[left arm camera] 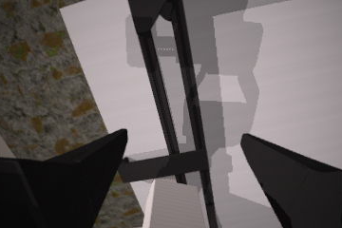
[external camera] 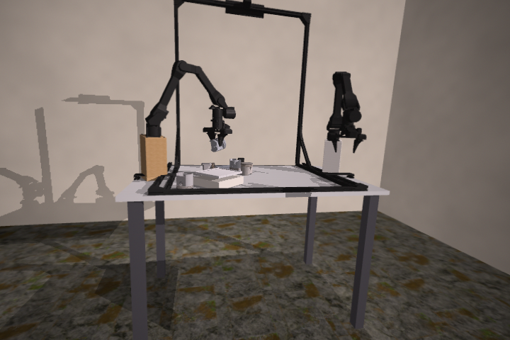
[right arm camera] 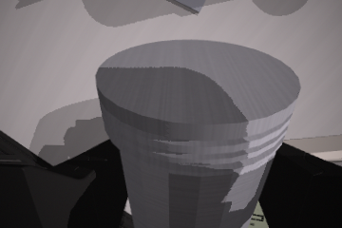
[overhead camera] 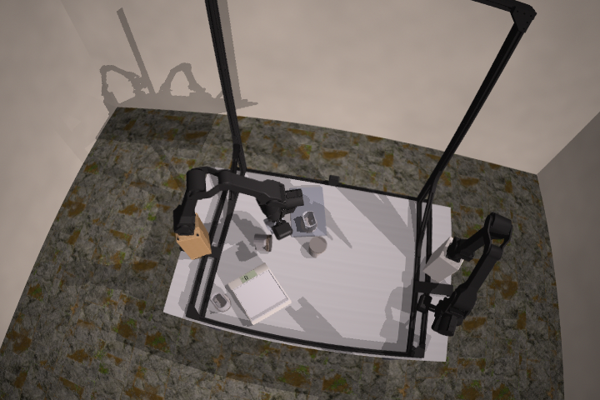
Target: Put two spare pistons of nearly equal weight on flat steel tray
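Pistons, five in all, are spread about the white table (overhead camera: 357, 282) (external camera: 268, 182) (left arm camera: 297, 57) (right arm camera: 60, 57), one of them in the air. Next in size come the scale (overhead camera: 262, 297) (external camera: 219, 180) and the flat tray (overhead camera: 315, 197), which carries one piston (overhead camera: 308, 219) (external camera: 234, 163). Above the table, the right gripper (overhead camera: 276, 227) (external camera: 217, 143) (right arm camera: 190, 138) is clamped on the raised piston (external camera: 217, 146) (right arm camera: 193, 95), its flat top towards the wrist camera. The left gripper (overhead camera: 423, 304) (external camera: 345, 150) (left arm camera: 185, 136) has its fingers wide apart, holding nothing. Off the tray are the lying piston (overhead camera: 262, 242) (external camera: 207, 165), the standing piston (overhead camera: 317, 245) (external camera: 246, 168) near the tray and the piston by the scale (overhead camera: 219, 301) (external camera: 184, 180). These look like metal, so I'd judge them stiff, fairly weighty for their size and smooth enough to roll or slip. A square grip across the skirt, below the ring grooves, should serve best. If the raised one is the match, it wants levelling and gentle release, clear of its neighbour; weights can't be judged by eye.
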Controlling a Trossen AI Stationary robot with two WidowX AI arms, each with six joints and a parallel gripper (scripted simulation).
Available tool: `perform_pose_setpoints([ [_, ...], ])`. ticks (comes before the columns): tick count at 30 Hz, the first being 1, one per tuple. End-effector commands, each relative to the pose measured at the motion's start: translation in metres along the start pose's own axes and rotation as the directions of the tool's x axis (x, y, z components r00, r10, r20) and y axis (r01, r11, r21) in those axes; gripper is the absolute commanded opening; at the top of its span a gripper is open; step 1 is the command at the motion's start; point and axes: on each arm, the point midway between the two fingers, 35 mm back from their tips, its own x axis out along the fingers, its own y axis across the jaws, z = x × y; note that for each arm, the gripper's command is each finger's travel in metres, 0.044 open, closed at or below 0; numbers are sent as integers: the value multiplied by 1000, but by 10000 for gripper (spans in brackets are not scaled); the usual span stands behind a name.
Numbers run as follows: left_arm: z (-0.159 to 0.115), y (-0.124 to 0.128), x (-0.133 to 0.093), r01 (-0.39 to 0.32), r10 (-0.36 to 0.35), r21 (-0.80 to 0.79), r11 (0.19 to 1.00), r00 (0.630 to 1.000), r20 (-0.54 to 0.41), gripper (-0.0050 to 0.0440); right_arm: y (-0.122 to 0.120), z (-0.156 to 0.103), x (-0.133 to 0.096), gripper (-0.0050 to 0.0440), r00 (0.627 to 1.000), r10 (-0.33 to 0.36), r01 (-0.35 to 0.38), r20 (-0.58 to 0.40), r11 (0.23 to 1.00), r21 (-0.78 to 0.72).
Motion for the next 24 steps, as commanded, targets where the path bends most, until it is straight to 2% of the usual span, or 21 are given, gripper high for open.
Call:
perform_pose_setpoints([
  [1, 0, 0, 0, 1, -1, 0, 1000, 1000, 0, 440, 11, 19, -2, 158, 1000, -6, 6, 7, 1000, 1],
  [6, 0, 0, 0, 1, -1, 0, 1000, 1000, 0, 440, 19, 31, -2, 158, 1000, -6, 6, 7, 1000, 1],
  [21, 0, 0, 0, 1, -1, 0, 1000, 1000, 0, 440, 63, 93, -2, 158, 1000, -6, 6, 7, 1000, 1],
  [24, 0, 0, 0, 1, -1, 0, 1000, 1000, 0, 440, 65, 97, -2, 158, 1000, -6, 6, 7, 1000, 1],
])
